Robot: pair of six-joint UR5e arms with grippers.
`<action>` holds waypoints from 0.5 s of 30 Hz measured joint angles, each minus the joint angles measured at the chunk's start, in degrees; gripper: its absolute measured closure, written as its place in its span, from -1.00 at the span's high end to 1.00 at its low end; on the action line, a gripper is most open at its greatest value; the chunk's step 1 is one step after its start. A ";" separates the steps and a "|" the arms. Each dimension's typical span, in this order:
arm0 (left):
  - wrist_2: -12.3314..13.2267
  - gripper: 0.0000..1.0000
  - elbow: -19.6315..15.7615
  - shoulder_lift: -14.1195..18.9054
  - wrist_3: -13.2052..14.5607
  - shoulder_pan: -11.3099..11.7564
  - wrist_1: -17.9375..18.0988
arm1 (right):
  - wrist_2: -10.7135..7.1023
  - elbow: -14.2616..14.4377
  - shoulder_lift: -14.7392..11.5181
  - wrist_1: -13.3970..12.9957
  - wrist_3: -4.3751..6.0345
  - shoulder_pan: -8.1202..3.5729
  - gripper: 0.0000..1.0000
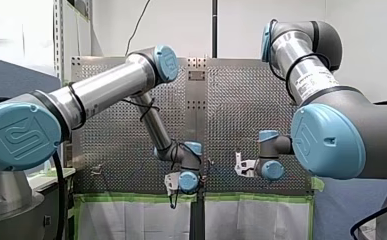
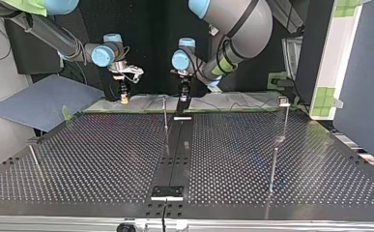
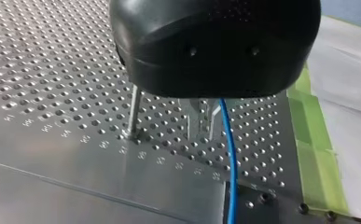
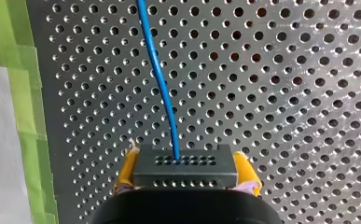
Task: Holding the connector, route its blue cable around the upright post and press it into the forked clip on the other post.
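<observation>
The connector (image 4: 185, 166) sits between my right gripper's (image 4: 185, 164) fingers (image 4: 245, 169), its cable (image 4: 162, 79) running ahead, apparently over the table (image 4: 285, 93).

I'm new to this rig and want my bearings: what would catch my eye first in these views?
The bright blue cable stands out first: in the right wrist view it runs from the dark connector clamped between my right gripper's yellow pads, out over the perforated table. In the left wrist view it passes beside my left gripper, near a thin upright post.

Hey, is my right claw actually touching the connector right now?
Touching. The right wrist view shows the right claw with its yellow pads pressed against both sides of the connector, blue cable running out ahead.
</observation>
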 joint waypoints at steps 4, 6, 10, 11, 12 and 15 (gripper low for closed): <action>0.20 -0.74 1.40 -0.31 -0.17 0.53 -1.50 | 0.14 -0.13 0.02 0.02 0.01 -0.01 -0.97; 0.38 -0.74 1.95 -0.35 -0.22 0.76 -2.06 | 0.24 -0.19 0.06 0.03 0.01 -0.01 -0.97; 0.88 -0.74 3.15 -0.34 -0.34 1.16 -2.99 | 0.50 -0.26 0.09 0.03 0.00 0.04 -0.97; 0.99 -0.74 3.39 -0.35 -0.36 1.25 -3.13 | 0.52 -0.26 0.10 0.02 0.01 0.05 -0.97; 1.15 -0.74 3.62 -0.36 -0.40 1.33 -3.27 | 0.56 -0.28 0.11 0.02 0.01 0.05 -0.97; 1.81 -0.74 4.39 -0.36 -0.68 1.62 -3.82 | 1.15 -0.58 0.32 0.07 0.26 -0.24 -0.97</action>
